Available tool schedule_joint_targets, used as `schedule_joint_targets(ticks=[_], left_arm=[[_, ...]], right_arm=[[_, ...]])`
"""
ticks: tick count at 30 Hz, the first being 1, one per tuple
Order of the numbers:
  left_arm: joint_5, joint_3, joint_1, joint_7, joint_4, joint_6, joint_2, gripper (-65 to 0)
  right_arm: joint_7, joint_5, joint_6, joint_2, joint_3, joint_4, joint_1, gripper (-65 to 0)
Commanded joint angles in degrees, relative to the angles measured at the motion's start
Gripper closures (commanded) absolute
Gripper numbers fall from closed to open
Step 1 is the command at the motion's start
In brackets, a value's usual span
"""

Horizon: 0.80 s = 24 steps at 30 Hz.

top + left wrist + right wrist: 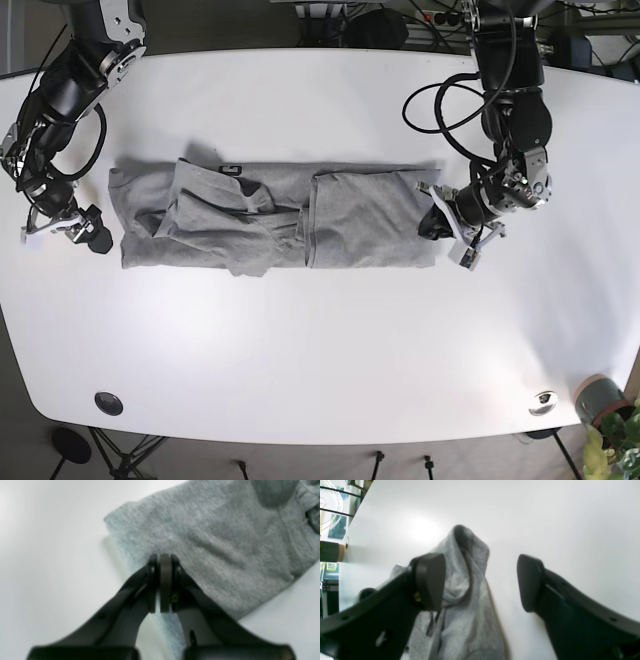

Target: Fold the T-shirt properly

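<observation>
A grey T-shirt (275, 218) is laid flat near the middle of the white desk (320, 350), folded into a long horizontal band. In the base view its right half is smooth, with a vertical fold edge near the centre, while its left half is rumpled, with overlapping layers and a dark collar label at the top edge.

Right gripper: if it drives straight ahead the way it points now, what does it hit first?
Most likely the grey cotton T-shirt. The open right gripper frames the bunched end of the cloth, nearer its left finger; beyond lies only bare white table. Depth is hard to judge here.
</observation>
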Motion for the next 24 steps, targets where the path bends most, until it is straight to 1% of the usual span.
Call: schedule_joint_targets(ticks=[1, 7, 12, 17, 22, 23, 24], left_arm=[[-0.9, -0.2, -1.3, -1.0, -1.0, -0.1, -0.4, 0.0], [-0.9, -0.1, -1.5, -1.2, -4.3, -0.1, -0.4, 0.0], [-0.9, 0.1, -1.0, -3.6, -4.9, -0.1, -0.4, 0.0], [-0.9, 0.1, -1.0, -3.7, -5.1, -0.1, -0.4, 0.0], [-0.9, 0.1, -1.0, -3.7, -5.1, -0.1, -1.3, 0.0], [-0.9, 0.1, -1.1, -3.8, -5.1, -0.1, -1.4, 0.0], [-0.9, 0.1, -1.1, -3.8, -5.1, -0.1, -1.4, 0.0]], right_arm=[[1.0, 0.6, 0.64, 1.3, 0.1, 0.8, 0.7, -43.1], [1.0, 0.5, 0.64, 1.0, 0.2, 0.9, -0.8, -43.1], [1.1, 1.0, 0.64, 0.6, 0.1, 1.4, -3.2, -43.1], [1.1, 0.8, 0.64, -0.5, 0.0, 1.3, -3.6, -43.1], [1.2, 0.9, 0.64, -2.9, -3.7, 2.4, -5.1, -42.6], [1.3, 0.9, 0.64, -3.0, -4.1, 3.0, -5.1, -42.6], [1.3, 0.9, 0.64, -3.8, -4.7, 3.6, -5.1, -42.6]])
